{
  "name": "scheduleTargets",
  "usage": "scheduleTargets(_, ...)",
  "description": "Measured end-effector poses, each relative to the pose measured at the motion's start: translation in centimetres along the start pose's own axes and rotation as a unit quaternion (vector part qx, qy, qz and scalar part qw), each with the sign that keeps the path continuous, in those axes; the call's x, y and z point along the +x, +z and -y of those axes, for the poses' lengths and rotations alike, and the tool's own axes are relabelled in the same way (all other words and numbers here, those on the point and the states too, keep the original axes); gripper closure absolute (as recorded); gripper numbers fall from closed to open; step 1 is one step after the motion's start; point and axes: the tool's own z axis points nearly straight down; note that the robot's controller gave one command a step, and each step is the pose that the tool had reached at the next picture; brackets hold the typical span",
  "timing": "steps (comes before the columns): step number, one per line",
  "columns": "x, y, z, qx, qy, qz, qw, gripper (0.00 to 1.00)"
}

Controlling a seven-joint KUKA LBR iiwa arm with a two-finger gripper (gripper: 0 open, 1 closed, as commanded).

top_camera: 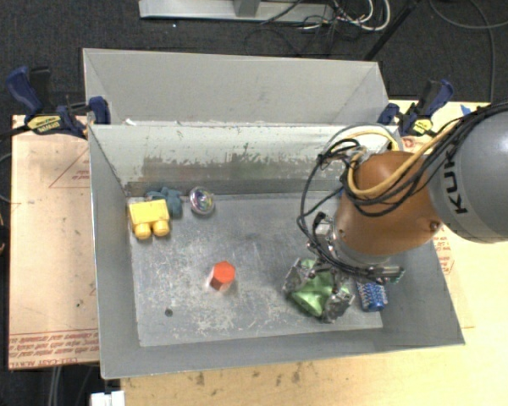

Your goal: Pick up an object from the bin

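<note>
My fingers (301, 272) stand apart astride the crumpled green lump (311, 299) at the bin's (237, 332) five o'clock, and closing off-centre could squeeze it out sideways or snag the blue piece (371, 296) at its three o'clock.

In the far left corner of the bin (114, 252) a yellow block (149, 218) with two round studs touches a dull blue-grey piece (171, 200) behind it, and just to their right a small shiny ball (202, 201) rests near the back wall. A small orange-red cube (223, 274) sits alone mid-floor, well apart from these, with a tiny dark speck (168, 313) nearer the front left, and a little blue ribbed piece (372, 295) lies at the right. Beyond the back wall, dark cables (356, 2) trail over black carpet (68, 15)
</note>
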Motion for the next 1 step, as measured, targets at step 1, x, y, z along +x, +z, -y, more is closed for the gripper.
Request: scheduleTargets(1, -0.25, -14.93, -1.05, 0.004, -0.005, 0.0026, 1.0, 1.0)
